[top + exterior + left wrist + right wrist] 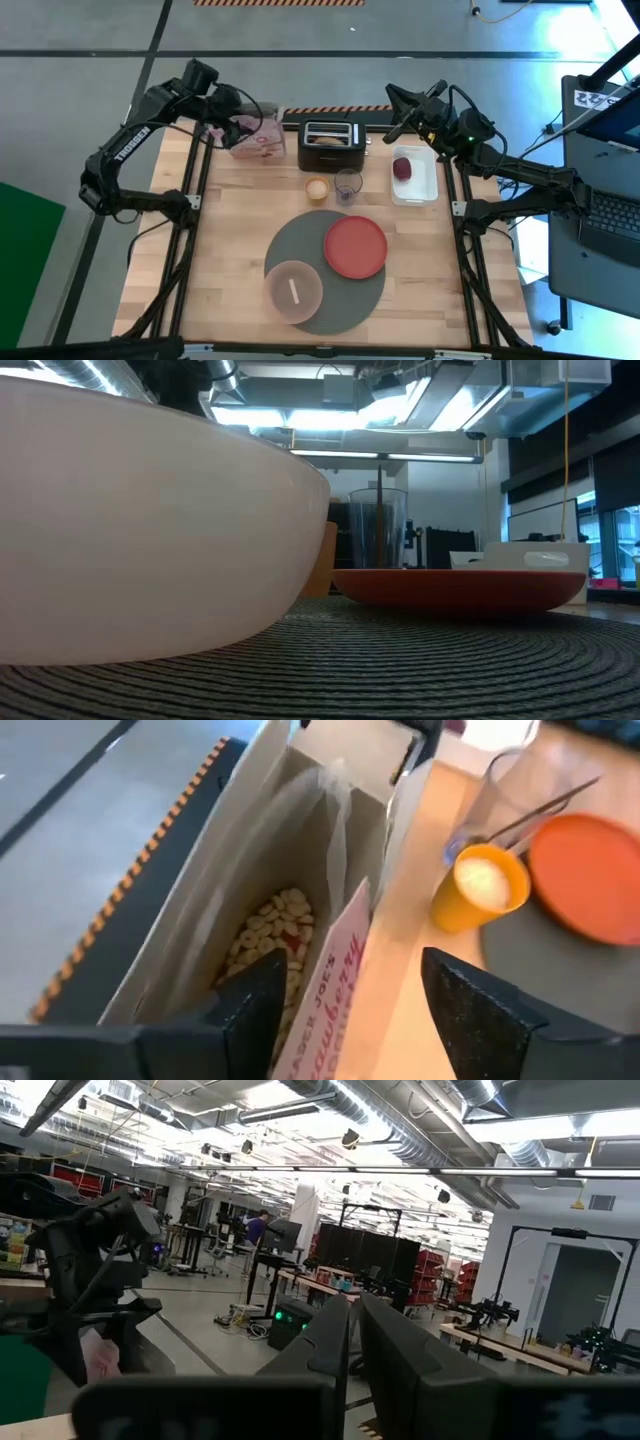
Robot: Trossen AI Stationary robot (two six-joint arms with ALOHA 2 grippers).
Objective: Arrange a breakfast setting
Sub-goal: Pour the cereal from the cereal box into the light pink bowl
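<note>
A pale bowl (294,291) and a red plate (355,246) rest on the round dark-grey mat (330,315); the low view shows the bowl (150,530) and the plate (460,585) up close. A bagel half (327,139) sits in the black toaster (328,148). A dark-red fruit (402,168) lies in a white tray (420,185). A thin spoon (545,805) stands in a clear glass (348,185). My left gripper (245,125) is open over the open cereal box (250,870). Its fingers (250,1010) straddle the box's pink wall (330,990), and tan cereal (270,935) shows inside. My right gripper (395,105) is shut and empty, raised at the far right.
An orange cup (317,188) with something pale inside stands beside the glass, between the toaster and the mat. The cereal box stands at the table's far left, next to the toaster. Bare wood lies to the left and right of the mat.
</note>
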